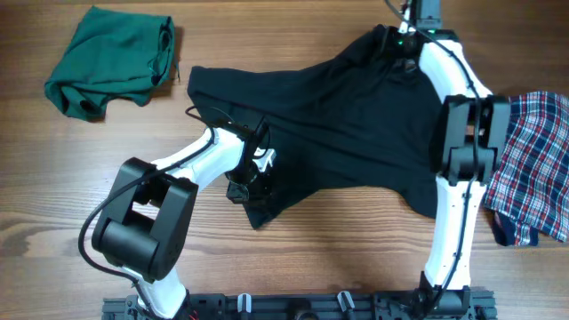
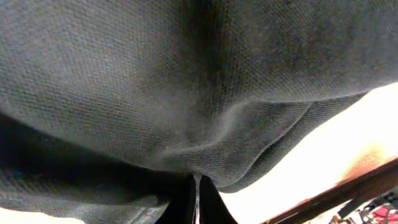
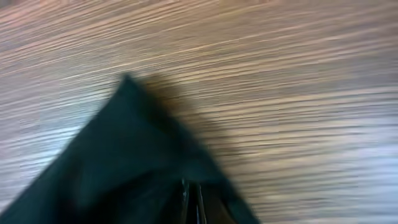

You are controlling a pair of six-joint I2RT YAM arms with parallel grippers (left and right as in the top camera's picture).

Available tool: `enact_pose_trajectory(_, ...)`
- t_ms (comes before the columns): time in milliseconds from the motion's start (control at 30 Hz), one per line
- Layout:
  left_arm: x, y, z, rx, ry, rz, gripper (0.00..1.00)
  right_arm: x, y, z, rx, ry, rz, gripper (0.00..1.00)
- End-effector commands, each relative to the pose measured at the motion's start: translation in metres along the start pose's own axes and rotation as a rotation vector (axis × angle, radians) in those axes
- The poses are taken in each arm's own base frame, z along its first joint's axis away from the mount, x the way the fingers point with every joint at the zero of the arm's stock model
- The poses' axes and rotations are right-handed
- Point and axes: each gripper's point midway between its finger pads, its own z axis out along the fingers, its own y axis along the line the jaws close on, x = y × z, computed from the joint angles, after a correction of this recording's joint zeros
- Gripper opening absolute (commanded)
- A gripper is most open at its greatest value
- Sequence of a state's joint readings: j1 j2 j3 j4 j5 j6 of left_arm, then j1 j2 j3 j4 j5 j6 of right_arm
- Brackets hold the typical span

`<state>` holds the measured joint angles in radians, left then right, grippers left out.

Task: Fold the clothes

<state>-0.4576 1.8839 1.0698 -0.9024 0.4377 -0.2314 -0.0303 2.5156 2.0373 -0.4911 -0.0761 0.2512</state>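
Note:
The clothes lie on a wooden table. A large black top is spread across the middle, partly lifted. My left gripper is shut and empty over its lower left part. In the left wrist view the cloth fills the frame, and the left gripper is shut over it, holding nothing. My right gripper is shut on the top's far right corner. The right wrist view shows that dark corner running into the shut right gripper above the wood. A dark green garment lies crumpled at far left. A plaid one lies at the right.
The wooden table shows bare in front of the black top and between the arms' bases. The right arm's white links reach over the top's right side, next to the plaid garment. The table surface is blurred in the right wrist view.

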Motion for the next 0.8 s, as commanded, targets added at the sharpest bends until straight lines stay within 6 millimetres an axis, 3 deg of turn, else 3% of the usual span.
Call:
enact_pose_trajectory(0,0.005,-0.009,0.001,0.029,0.027,-0.002,0.04,0.001,-0.055,0.008,0.138,0.008,-0.004,0.06)
enact_pose_trajectory(167,0.025,-0.026,0.011,0.004,0.084,0.087,0.04,0.003,-0.094,0.001,0.280,0.026,-0.056,0.06)
enact_pose_trajectory(300,0.030,-0.037,0.018,-0.006,0.088,0.142,0.04,0.005,-0.095,-0.001,0.277,0.044,-0.047,0.04)
enact_pose_trajectory(400,0.022,-0.038,0.016,-0.006,0.058,0.146,0.04,-0.017,-0.083,-0.020,0.240,0.031,-0.045,0.05)
enact_pose_trajectory(467,0.011,-0.041,0.007,-0.013,0.017,0.155,0.04,-0.052,-0.073,-0.055,0.231,-0.024,-0.045,0.08)
enact_pose_trajectory(533,-0.002,-0.045,-0.008,-0.038,-0.053,0.179,0.04,-0.087,-0.060,-0.105,0.221,-0.089,-0.046,0.18)
enact_pose_trajectory(600,-0.010,-0.049,-0.020,-0.052,-0.107,0.197,0.04,-0.096,-0.045,-0.135,0.177,-0.095,-0.074,0.22)
enact_pose_trajectory(633,-0.016,-0.050,-0.029,-0.072,-0.145,0.207,0.04,-0.093,-0.031,-0.148,0.118,-0.075,-0.090,0.22)
enact_pose_trajectory(667,-0.024,-0.043,-0.038,-0.132,-0.200,0.182,0.04,-0.079,-0.005,-0.162,-0.013,-0.017,-0.127,0.23)
enact_pose_trajectory(733,-0.034,-0.019,-0.049,-0.263,-0.286,0.040,0.04,-0.035,0.031,-0.175,-0.188,0.156,-0.154,0.28)
enact_pose_trajectory(767,-0.034,-0.015,-0.049,-0.270,-0.285,0.020,0.04,-0.015,0.036,-0.174,-0.193,0.229,-0.169,0.31)
